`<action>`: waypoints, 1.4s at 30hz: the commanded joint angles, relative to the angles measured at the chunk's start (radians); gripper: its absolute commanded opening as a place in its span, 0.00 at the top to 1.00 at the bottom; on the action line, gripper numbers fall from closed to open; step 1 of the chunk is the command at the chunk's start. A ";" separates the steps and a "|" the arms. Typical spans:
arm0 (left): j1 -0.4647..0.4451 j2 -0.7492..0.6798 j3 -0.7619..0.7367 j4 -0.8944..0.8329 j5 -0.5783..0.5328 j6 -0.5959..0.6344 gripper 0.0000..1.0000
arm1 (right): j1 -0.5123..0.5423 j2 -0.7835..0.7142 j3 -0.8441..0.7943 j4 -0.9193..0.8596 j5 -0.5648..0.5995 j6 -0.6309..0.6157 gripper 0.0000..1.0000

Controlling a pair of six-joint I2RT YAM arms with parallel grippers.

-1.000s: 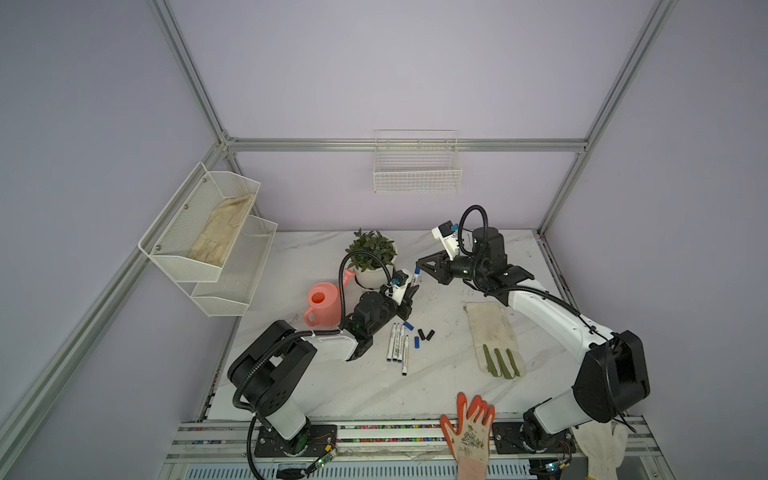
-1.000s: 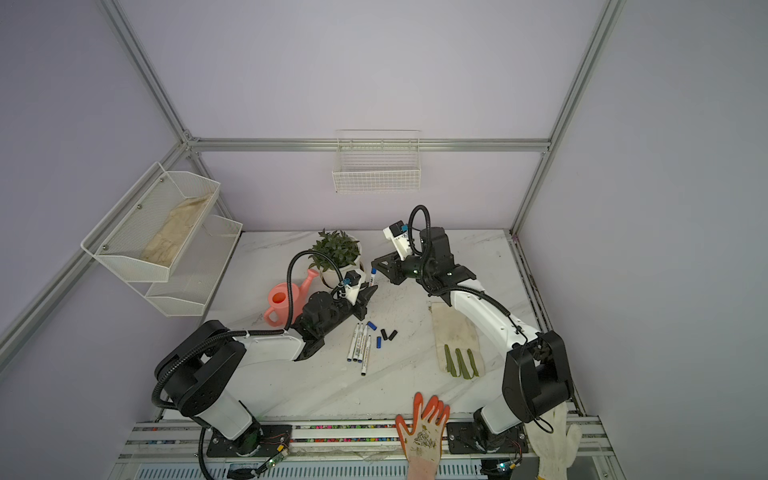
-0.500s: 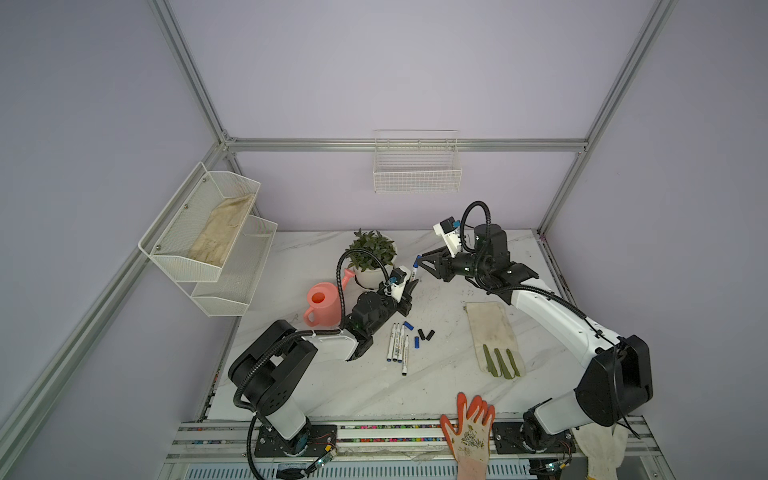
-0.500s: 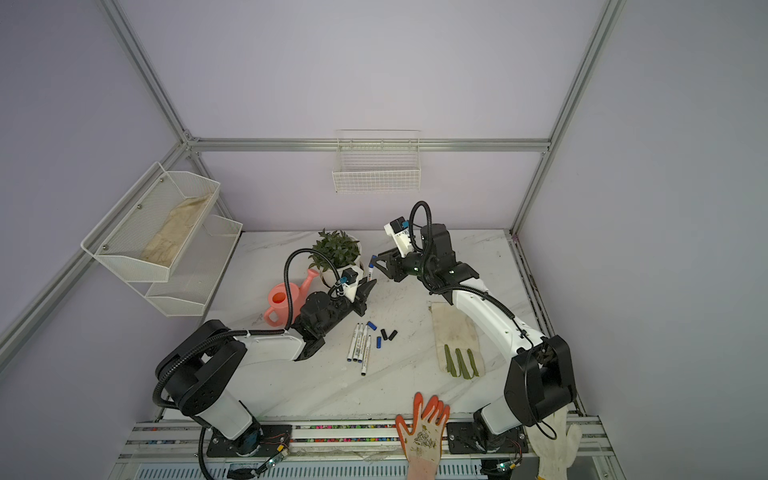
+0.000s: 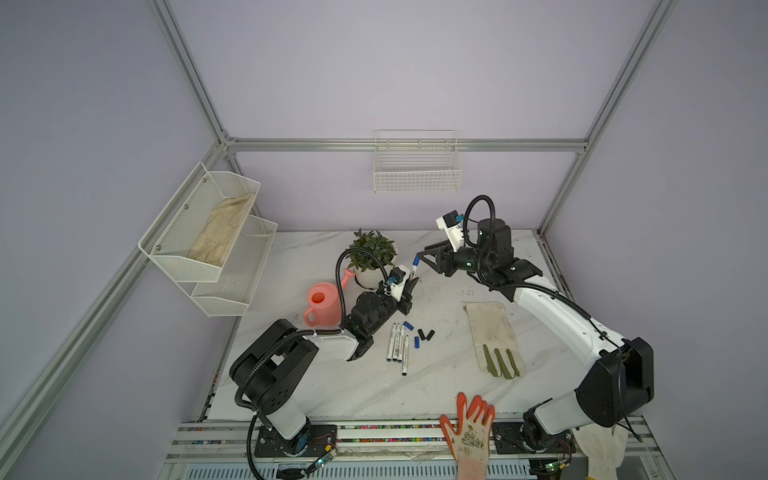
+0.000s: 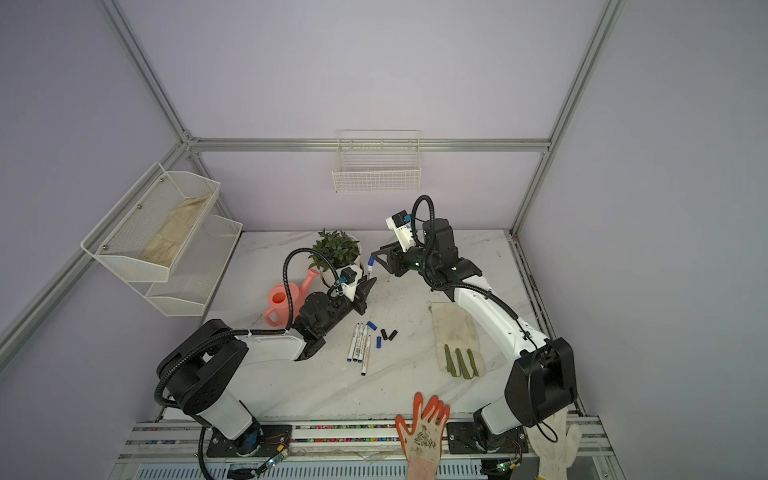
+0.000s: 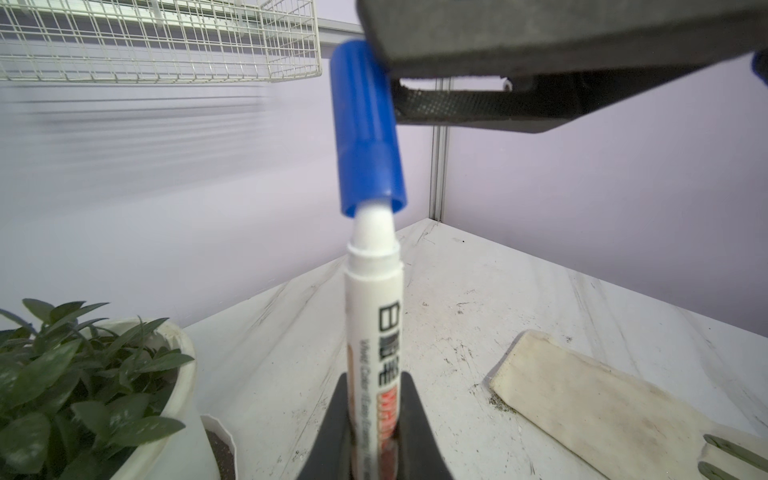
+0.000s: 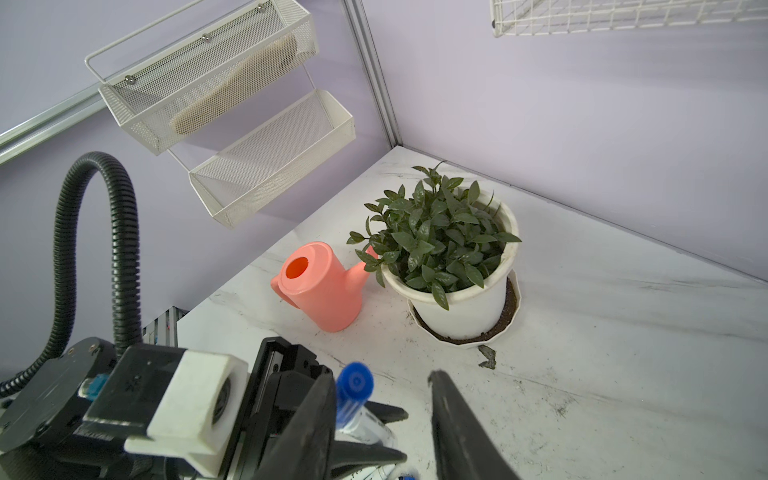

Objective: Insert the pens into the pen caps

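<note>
My left gripper (image 5: 409, 286) (image 6: 365, 287) (image 7: 374, 379) is shut on a white pen (image 5: 414, 269) (image 6: 370, 270) (image 7: 372, 324), which it holds upright above the table. A blue pen cap (image 5: 416, 259) (image 6: 371, 260) (image 7: 365, 133) (image 8: 353, 390) sits slightly tilted on the pen's tip, with white neck showing below it. My right gripper (image 5: 424, 255) (image 6: 376, 254) (image 8: 381, 376) is open around the cap. One finger (image 8: 316, 411) touches it and the other stands apart. Four more pens (image 5: 397, 343) (image 6: 360, 343) lie on the table beside two blue caps (image 5: 417, 342) and two black caps (image 5: 426, 334).
A potted plant (image 5: 372, 257) (image 8: 453, 266) and a pink watering can (image 5: 322, 303) (image 8: 320, 286) stand behind the left arm. A beige work glove (image 5: 492, 336) (image 7: 582, 407) lies to the right. An orange glove (image 5: 469, 424) rests at the front edge. Wire shelves (image 5: 208, 237) hang on the left wall.
My right gripper's jaws have opened and let go of the blue cap, which stays on the pen's tip. The left gripper still holds the pen in place.
</note>
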 commanded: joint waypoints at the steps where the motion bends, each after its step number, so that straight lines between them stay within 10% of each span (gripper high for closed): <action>1: -0.005 0.010 -0.013 0.062 -0.010 0.017 1.00 | -0.004 -0.001 0.028 0.004 -0.041 -0.005 0.60; 42: -0.007 0.034 -0.011 0.037 -0.021 0.009 1.00 | 0.055 -0.013 -0.011 -0.031 0.016 0.002 0.69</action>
